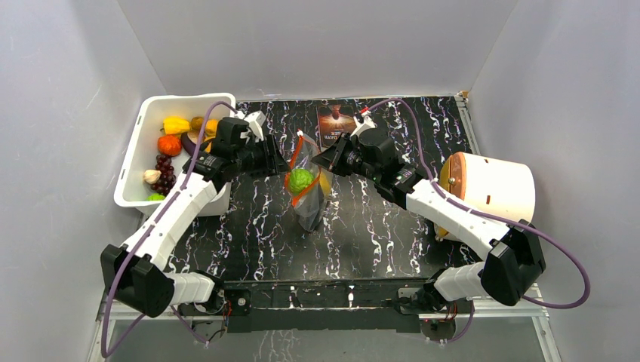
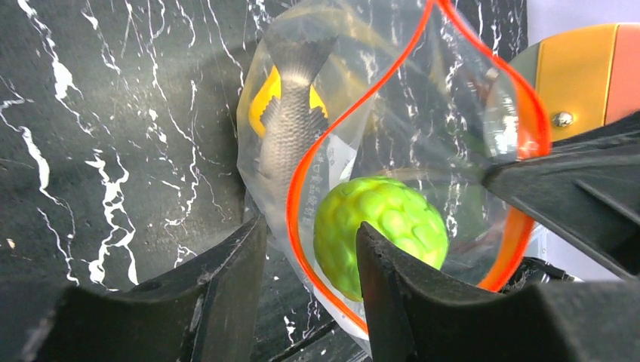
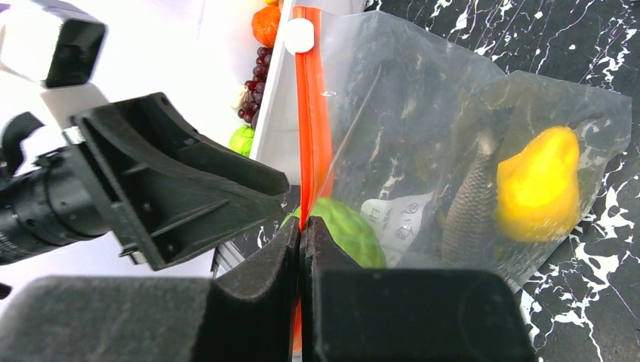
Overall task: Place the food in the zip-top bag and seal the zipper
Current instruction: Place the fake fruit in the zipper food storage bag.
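1. The table point(image 1: 392, 226) carries a white tub point(image 1: 130, 177) at the left with more food in it: grapes, peppers and garlic. By this, I judge that the filling step is in hand, not the sealing.
2. The bag point(image 1: 309, 207) hangs upright above the middle of the table, between the two arms, with its mouth spread open. A fish point(image 2: 290, 128) and a yellow pear point(image 3: 537, 181) lie low inside it.
3. The right gripper point(image 3: 300, 234) has its jaws closed tight on the zipper point(image 3: 311, 121) and holds the bag up by that strip.
4. The left gripper point(image 2: 311, 226) has its jaws apart. The near rim of the bag runs between them, but they do not pinch it.
5. A green fruit point(image 2: 377, 226) sits high in the mouth, inside the loop of the zipper. I think it must drop lower before the strip can close, and the left jaws must leave without dragging the rim.
6. A dark book point(image 1: 334, 124) lies behind the bag; its title is too small to read.
7. The white label point(image 3: 392, 219) on the bag has print, not readable. A white slider point(image 3: 300, 34) sits at the end of the zipper.
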